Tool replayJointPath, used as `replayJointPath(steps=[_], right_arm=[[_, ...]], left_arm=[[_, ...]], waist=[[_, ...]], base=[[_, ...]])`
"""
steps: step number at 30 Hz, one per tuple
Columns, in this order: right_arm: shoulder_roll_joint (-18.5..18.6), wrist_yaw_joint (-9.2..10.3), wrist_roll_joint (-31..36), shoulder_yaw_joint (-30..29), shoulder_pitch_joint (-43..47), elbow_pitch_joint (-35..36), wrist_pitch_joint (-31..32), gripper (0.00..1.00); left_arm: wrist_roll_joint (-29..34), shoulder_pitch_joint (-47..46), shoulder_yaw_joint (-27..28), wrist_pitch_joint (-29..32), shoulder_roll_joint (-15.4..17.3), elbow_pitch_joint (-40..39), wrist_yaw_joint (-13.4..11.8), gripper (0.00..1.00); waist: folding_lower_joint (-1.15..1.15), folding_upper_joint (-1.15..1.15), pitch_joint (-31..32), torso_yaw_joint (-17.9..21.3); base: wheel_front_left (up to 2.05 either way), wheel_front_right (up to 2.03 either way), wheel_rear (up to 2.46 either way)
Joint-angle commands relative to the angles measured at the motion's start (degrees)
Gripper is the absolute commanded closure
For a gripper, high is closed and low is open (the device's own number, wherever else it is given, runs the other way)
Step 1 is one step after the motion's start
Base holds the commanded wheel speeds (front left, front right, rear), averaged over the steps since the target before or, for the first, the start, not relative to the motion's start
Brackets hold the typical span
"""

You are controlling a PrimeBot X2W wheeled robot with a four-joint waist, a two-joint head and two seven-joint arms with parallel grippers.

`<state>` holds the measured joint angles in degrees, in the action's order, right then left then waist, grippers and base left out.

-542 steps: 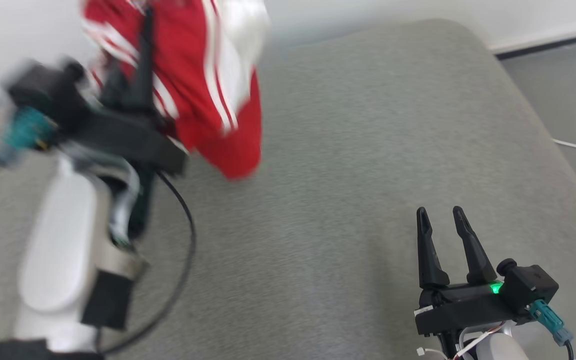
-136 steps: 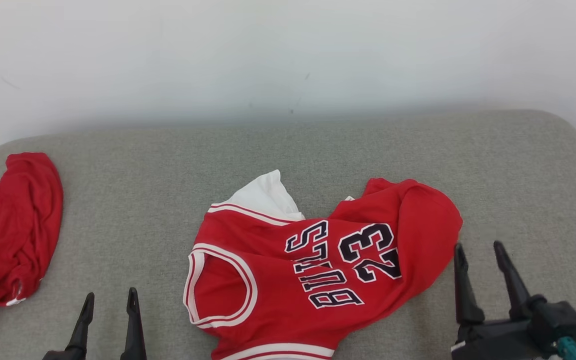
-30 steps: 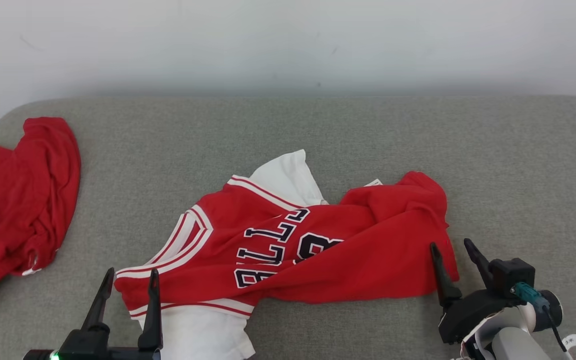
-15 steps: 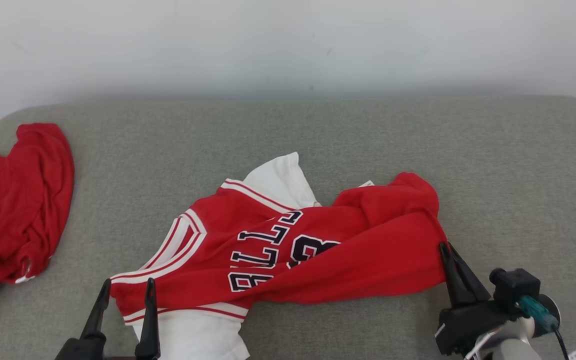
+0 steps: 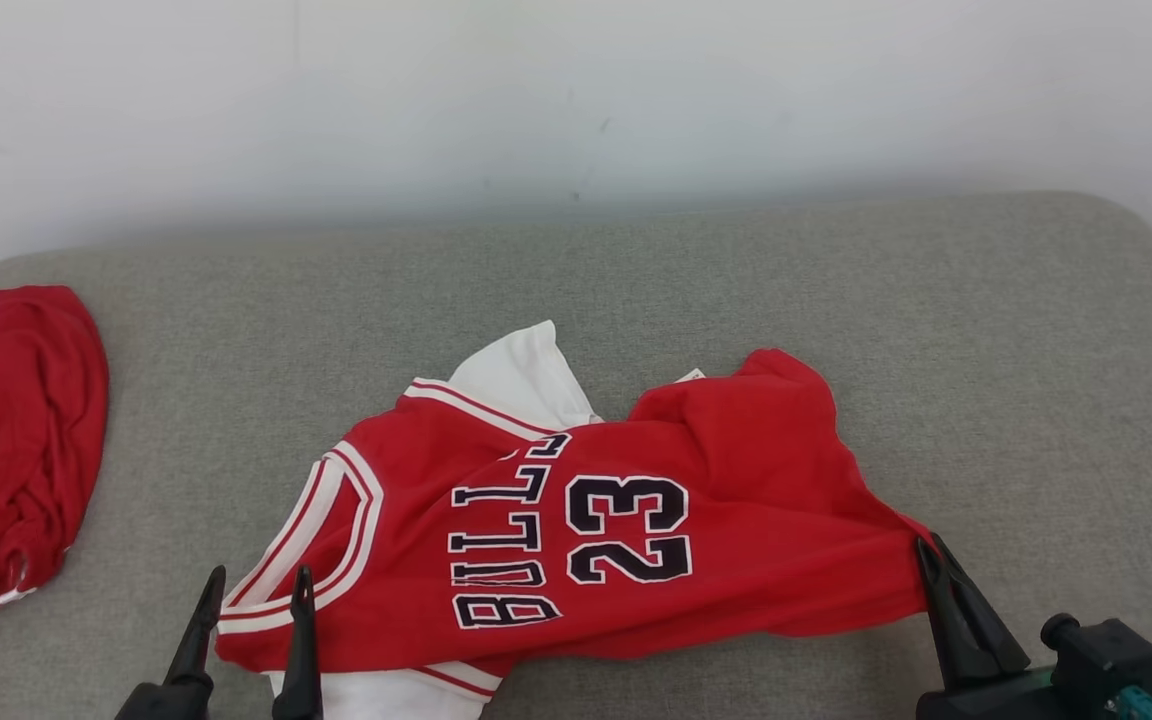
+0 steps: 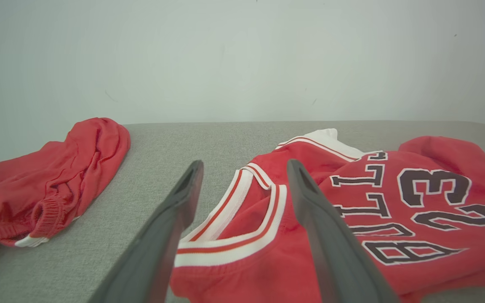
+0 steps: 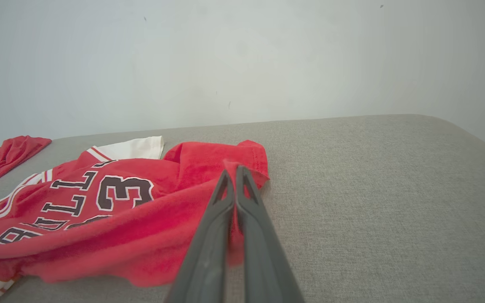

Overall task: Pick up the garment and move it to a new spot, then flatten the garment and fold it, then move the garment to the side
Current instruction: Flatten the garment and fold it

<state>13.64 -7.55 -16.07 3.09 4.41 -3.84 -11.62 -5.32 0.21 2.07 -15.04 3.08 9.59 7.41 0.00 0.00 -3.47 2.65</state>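
The garment [image 5: 576, 520] is a red jersey with white trim and "BULLS 23" in dark letters, lying crumpled across the middle of the grey cushion [image 5: 936, 300]. My right gripper [image 5: 929, 548] is shut on its red right-hand edge, and the right wrist view shows cloth [image 7: 150, 223] pinched between the closed fingers of this gripper [image 7: 234, 170]. My left gripper [image 5: 258, 580] stands open at the jersey's left end. In the left wrist view the white-and-red armhole trim [image 6: 234, 210] lies between the spread fingers of that gripper [image 6: 244, 168].
A second red garment [image 5: 6, 440] lies bunched at the cushion's far left edge, also seen as a red heap [image 6: 49, 185] in the left wrist view. A white wall [image 5: 576, 90] rises behind the cushion. Bare grey cushion stretches to the right of the jersey.
My right gripper has shut on the jersey's right edge and drawn it toward the near right, spreading the cloth so the "23" shows in full. The left gripper stays open.
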Motion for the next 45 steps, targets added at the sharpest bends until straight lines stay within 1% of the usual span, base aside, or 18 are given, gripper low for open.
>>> replayJointPath(steps=[1, 3, 5, 10, 13, 19, 24, 25, 26, 28, 31, 32, 34, 38, 45], right_arm=[[0.0, 0.13, -0.4, -0.2, 0.2, 0.2, 0.4, 1.00], [0.2, 0.13, -0.6, 0.1, -1.0, 0.5, 1.4, 1.00], [0.7, 0.13, -0.5, 0.9, -4.2, -0.8, 2.4, 1.00], [1.6, 0.13, 0.1, 2.9, -12.0, -8.8, 3.3, 1.00], [1.5, 0.13, 0.6, 4.2, -17.9, -15.9, 2.6, 1.00], [1.7, 0.13, 1.0, 5.5, -29.3, -32.6, -0.1, 1.00], [0.7, 0.13, 1.9, 5.6, -36.3, -44.7, -2.2, 1.00], [0.6, 0.13, 2.2, 5.9, -37.2, -46.5, -2.4, 0.55], [0.5, 0.13, 2.3, 6.2, -38.0, -48.1, -2.7, 0.00], [0.2, 0.13, 2.3, 6.4, -39.3, -50.2, -3.2, 0.00], [0.1, 0.13, 1.5, 6.0, -39.8, -50.6, -3.6, 0.00], [0.2, 0.13, 1.2, 5.9, -39.8, -49.4, -3.6, 0.00], [0.9, 0.13, 1.9, 6.0, -38.2, -45.8, -3.6, 0.00], [1.8, 0.13, 1.5, 4.3, -33.8, -37.5, -3.5, 0.00], [1.7, 0.13, 2.1, 0.5, -22.9, -23.5, -3.5, 0.00]], left_arm=[[-0.2, 0.0, -0.1, -0.2, -0.1, 0.1, 0.0, 0.00], [-0.2, -0.2, -0.3, -0.2, -0.1, 0.4, 0.0, 0.00], [-0.2, -0.7, -0.8, -0.2, -0.1, 0.7, 0.0, 0.00], [-0.4, -1.7, -2.0, -0.2, -0.2, 1.2, 0.0, 0.00], [-0.7, -2.2, -2.7, -0.2, -0.2, 1.6, 0.0, 0.00], [-1.5, -3.2, -4.3, -0.2, -0.2, 2.4, 0.0, 0.00], [-2.1, -3.2, -5.0, -0.2, -0.2, 2.5, 0.0, 0.00], [-2.2, -3.2, -5.1, -0.2, -0.2, 2.5, -0.1, 0.00], [-2.3, -3.1, -5.2, -0.2, -0.2, 2.6, -0.2, 0.00], [-2.5, -3.0, -5.4, -0.2, -0.2, 2.6, -0.4, 0.00], [-2.6, -2.6, -5.3, -0.2, -0.2, 2.4, -0.7, 0.00], [-2.6, -2.5, -5.3, -0.2, -0.2, 2.4, -0.8, 0.00], [-2.5, -2.2, -4.9, -0.2, -0.2, 2.4, -0.8, 0.00], [-2.1, -1.5, -4.1, -0.2, -0.2, 2.2, -0.8, 0.00], [-1.6, -0.1, -2.5, -0.2, -0.2, 1.5, -0.7, 0.00]], waist=[[0.00, 0.00, 0.1, -0.4], [0.00, 0.00, 0.1, -1.1], [0.00, 0.00, 0.1, -2.5], [0.00, 0.00, -0.5, -5.4], [0.00, 0.00, -0.9, -7.2], [0.00, 0.00, -1.6, -10.7], [0.00, 0.00, -1.9, -11.8], [0.00, 0.00, -1.9, -11.9], [0.00, 0.00, -1.9, -12.0], [0.00, 0.00, -1.8, -11.8], [0.00, 0.00, -1.7, -11.2], [0.00, 0.00, -1.5, -10.8], [0.00, 0.00, -1.1, -9.9], [0.00, 0.00, -0.1, -7.9], [0.00, 0.00, 1.0, -4.9]], base=[[0.00, 0.00, 0.00], [0.00, 0.00, 0.00], [0.00, 0.00, 0.00], [0.00, 0.00, 0.00], [0.00, 0.00, 0.00], [0.00, 0.00, 0.00], [0.00, 0.00, 0.00], [0.00, 0.00, 0.00], [0.00, 0.00, 0.00], [0.00, 0.00, 0.00], [0.00, 0.00, 0.00], [0.00, 0.00, 0.00], [0.00, 0.00, 0.00], [0.00, 0.00, 0.00], [0.00, 0.00, 0.00]])
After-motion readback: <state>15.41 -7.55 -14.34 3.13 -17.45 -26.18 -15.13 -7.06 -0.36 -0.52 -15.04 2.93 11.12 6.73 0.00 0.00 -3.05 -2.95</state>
